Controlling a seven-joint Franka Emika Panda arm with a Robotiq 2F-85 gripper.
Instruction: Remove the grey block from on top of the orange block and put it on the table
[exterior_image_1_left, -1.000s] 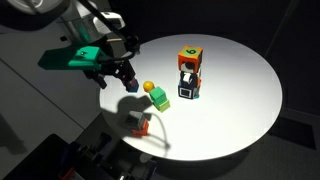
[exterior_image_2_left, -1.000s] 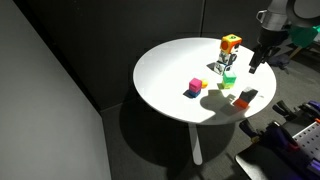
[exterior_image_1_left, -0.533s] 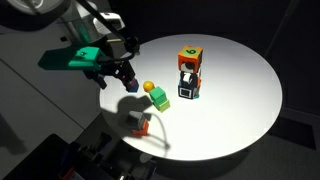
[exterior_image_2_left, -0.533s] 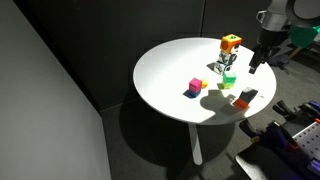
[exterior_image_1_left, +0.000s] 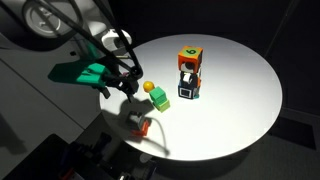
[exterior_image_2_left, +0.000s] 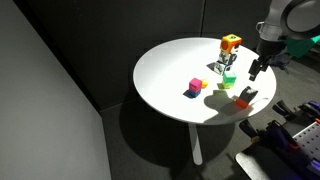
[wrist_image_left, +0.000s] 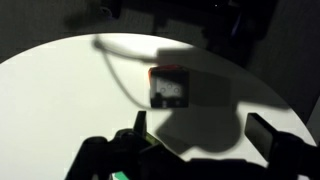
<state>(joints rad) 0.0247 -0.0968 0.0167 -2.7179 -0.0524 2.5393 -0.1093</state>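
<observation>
**Open gripper hanging above the stacked grey block**

In an exterior view, at the left, the gripper (exterior_image_1_left: 126, 82) hangs over the edge of the round white table (exterior_image_1_left: 240, 110). The wrist view shows its fingers spread wide apart and holding nothing. Just below it, the grey block (exterior_image_1_left: 139, 118) sits on the orange block (exterior_image_1_left: 144, 128), untouched. Further right are a yellow-orange ball (exterior_image_1_left: 148, 87), a green block (exterior_image_1_left: 158, 99) and a small tower of cubes (exterior_image_1_left: 188, 72).

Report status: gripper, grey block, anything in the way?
Gripper open, empty, hovering over the stack. Grey block on orange block, not yet gripped. Nothing between jaws and stack in wrist view; green block off to the side.
</observation>
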